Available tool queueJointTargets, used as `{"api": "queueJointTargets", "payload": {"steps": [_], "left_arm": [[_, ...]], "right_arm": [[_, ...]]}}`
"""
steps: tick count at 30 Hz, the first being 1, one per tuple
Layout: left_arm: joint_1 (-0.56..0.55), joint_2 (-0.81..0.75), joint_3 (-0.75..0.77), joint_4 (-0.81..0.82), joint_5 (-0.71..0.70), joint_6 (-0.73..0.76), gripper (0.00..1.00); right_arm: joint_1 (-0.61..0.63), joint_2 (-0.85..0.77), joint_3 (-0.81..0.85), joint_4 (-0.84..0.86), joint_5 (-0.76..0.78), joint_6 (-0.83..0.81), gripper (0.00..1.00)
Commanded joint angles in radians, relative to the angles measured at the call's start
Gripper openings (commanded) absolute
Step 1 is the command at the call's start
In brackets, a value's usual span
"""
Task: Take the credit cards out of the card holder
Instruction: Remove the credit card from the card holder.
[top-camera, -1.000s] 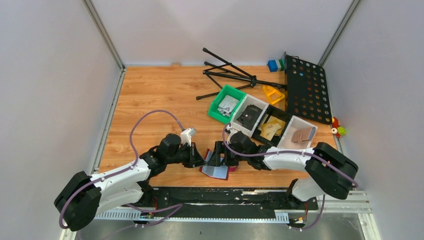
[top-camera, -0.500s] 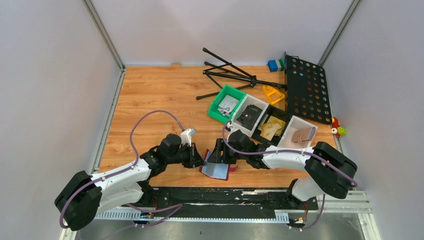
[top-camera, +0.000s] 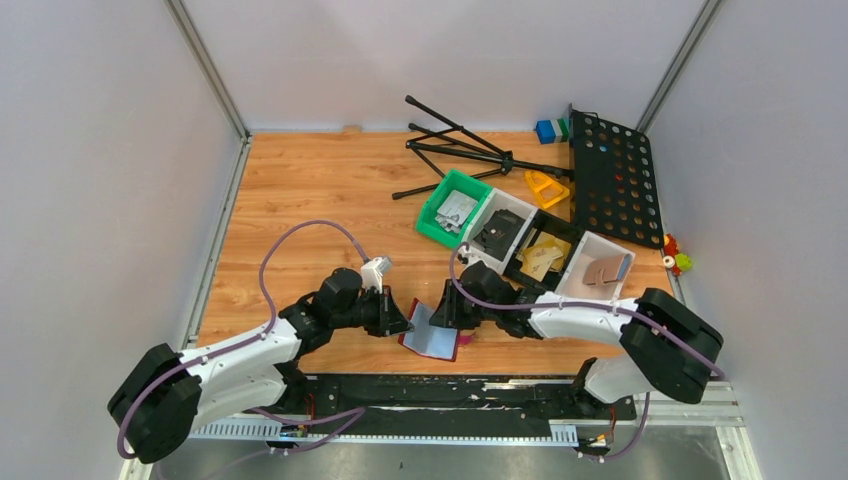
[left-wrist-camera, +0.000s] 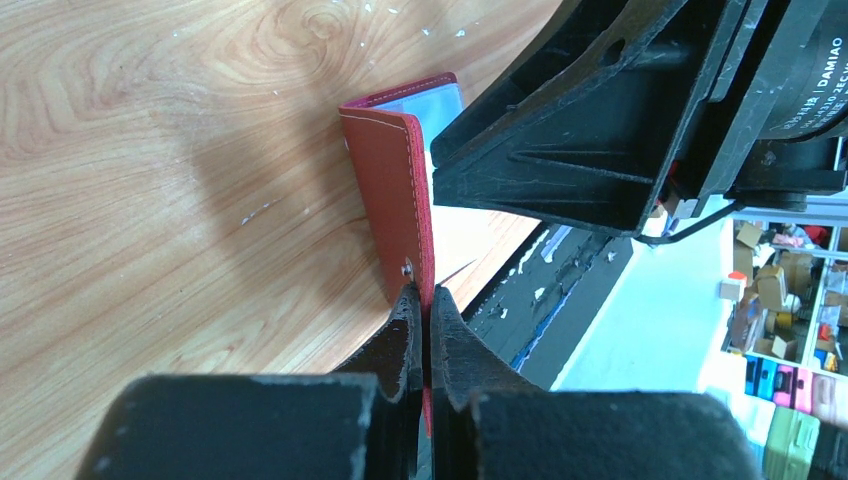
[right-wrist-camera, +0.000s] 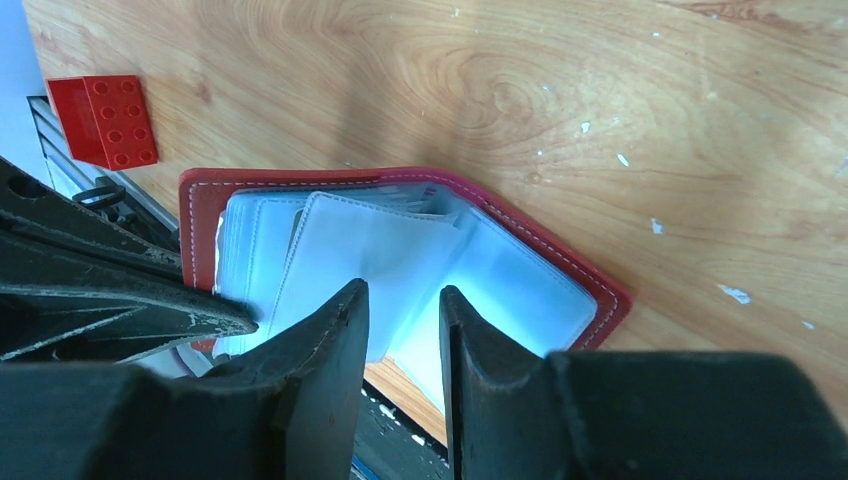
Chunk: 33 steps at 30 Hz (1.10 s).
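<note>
The dark-red card holder (top-camera: 432, 343) lies open at the table's near edge. My left gripper (left-wrist-camera: 428, 300) is shut on one red flap (left-wrist-camera: 398, 190) and holds it upright. Pale clear sleeves (right-wrist-camera: 380, 250) fill the inside; I cannot tell the credit cards apart from the sleeves. My right gripper (right-wrist-camera: 400, 295) hangs just over the sleeves, its jaws a narrow gap apart with pale sleeve showing between them. In the top view the left gripper (top-camera: 403, 322) and the right gripper (top-camera: 438, 313) face each other across the holder.
A small red studded block (right-wrist-camera: 103, 120) lies beside the holder. Behind stand a green bin (top-camera: 452, 207), white bins (top-camera: 500, 232), a folded black tripod (top-camera: 455, 145) and a black perforated panel (top-camera: 612, 175). A black rail (top-camera: 450, 390) runs along the near edge.
The right gripper's jaws have narrowed a lot and the gripper has drawn slightly to the right, baring a pale sleeve. The left gripper keeps its hold on the flap.
</note>
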Motion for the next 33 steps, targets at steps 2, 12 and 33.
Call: {"api": "queueJointTargets", "payload": {"steps": [2, 12, 33], "left_arm": [[-0.005, -0.017, 0.016, 0.009, -0.006, 0.012, 0.0], [-0.006, 0.003, 0.037, 0.014, 0.01, 0.013, 0.0], [-0.009, 0.011, 0.043, 0.015, 0.007, 0.018, 0.0]], "right_arm": [[0.004, -0.063, -0.015, -0.088, 0.05, -0.036, 0.33], [0.005, -0.13, 0.047, -0.102, 0.033, -0.092, 0.67], [0.047, 0.027, 0.087, -0.209, 0.159, -0.129, 0.48]]}}
